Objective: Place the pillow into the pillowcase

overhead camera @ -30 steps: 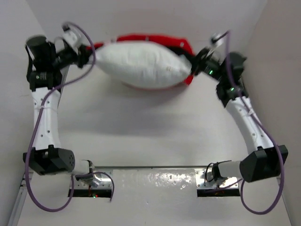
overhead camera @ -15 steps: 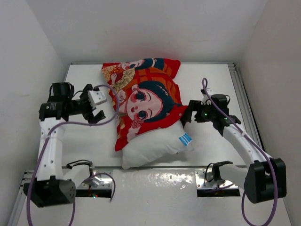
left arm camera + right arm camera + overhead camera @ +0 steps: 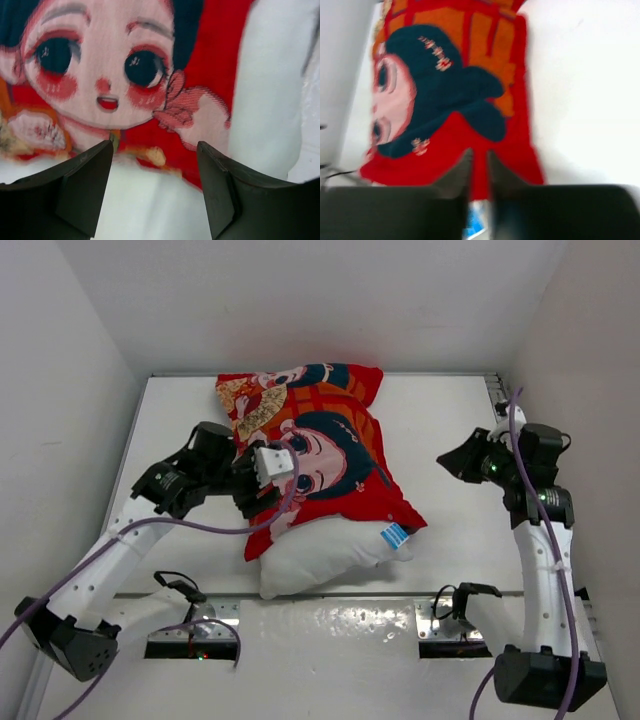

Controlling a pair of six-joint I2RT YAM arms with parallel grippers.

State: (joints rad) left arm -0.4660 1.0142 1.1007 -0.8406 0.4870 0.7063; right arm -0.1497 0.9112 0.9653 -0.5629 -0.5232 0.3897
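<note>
The red-orange pillowcase [image 3: 320,455] with the cartoon children lies flat on the table. The white pillow [image 3: 320,555] sticks out of its near end. My left gripper [image 3: 262,490] is open just above the pillowcase's left edge. In the left wrist view its wide-apart fingers [image 3: 87,185] are below the printed face [image 3: 100,75], with the pillow [image 3: 270,100] on the right. My right gripper [image 3: 455,462] hovers to the right of the pillowcase, apart from it. The right wrist view shows it [image 3: 480,165] shut and empty above the red fabric [image 3: 470,100].
A blue tag [image 3: 394,535] shows on the pillow's near right corner, also in the right wrist view [image 3: 477,225]. White walls close in the table [image 3: 450,410] on three sides. A metal strip [image 3: 330,625] runs between the arm bases.
A second ago both grippers held the pillow and case up at the back. It now lies on the table. My left gripper moved right over its left edge; my right gripper drew back right.
</note>
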